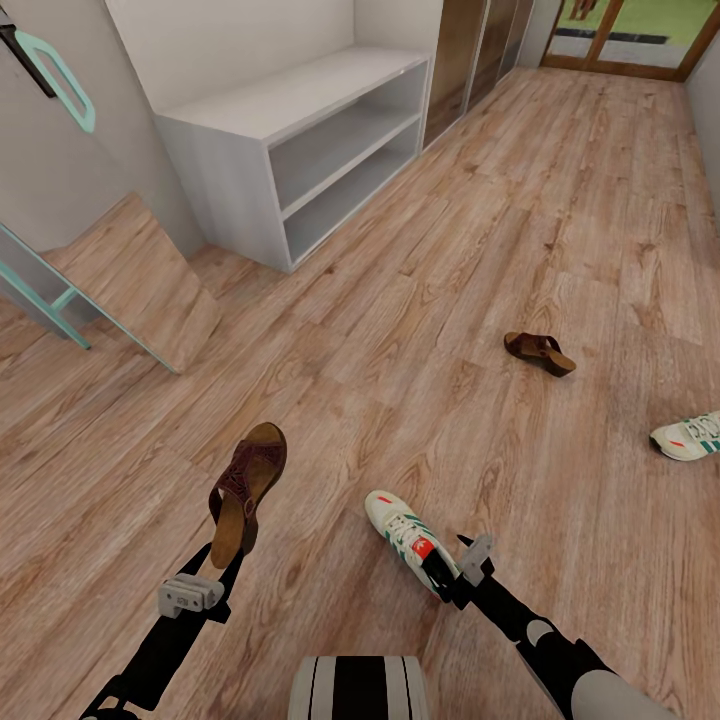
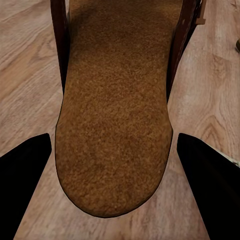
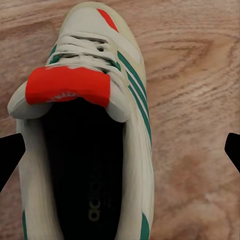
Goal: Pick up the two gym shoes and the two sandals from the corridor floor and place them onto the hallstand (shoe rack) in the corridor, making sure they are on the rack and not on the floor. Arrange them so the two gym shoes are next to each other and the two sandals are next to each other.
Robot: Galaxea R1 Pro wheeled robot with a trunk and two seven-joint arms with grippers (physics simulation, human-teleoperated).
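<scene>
Wrist views: sandal [image 2: 112, 115], gym shoe [image 3: 85, 135] between fingers.

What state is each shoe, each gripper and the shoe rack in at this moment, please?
Near sandal: raised, heel in the left gripper.
Near gym shoe: on the floor between the right gripper's open fingers.
Far sandal: on the floor, untouched.
Far gym shoe: on the floor.
Shoe rack: holds no shoes.

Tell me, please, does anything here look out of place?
Yes: one sandal and two gym shoes lie scattered apart on the corridor floor, and the hallstand shelves look empty.
</scene>
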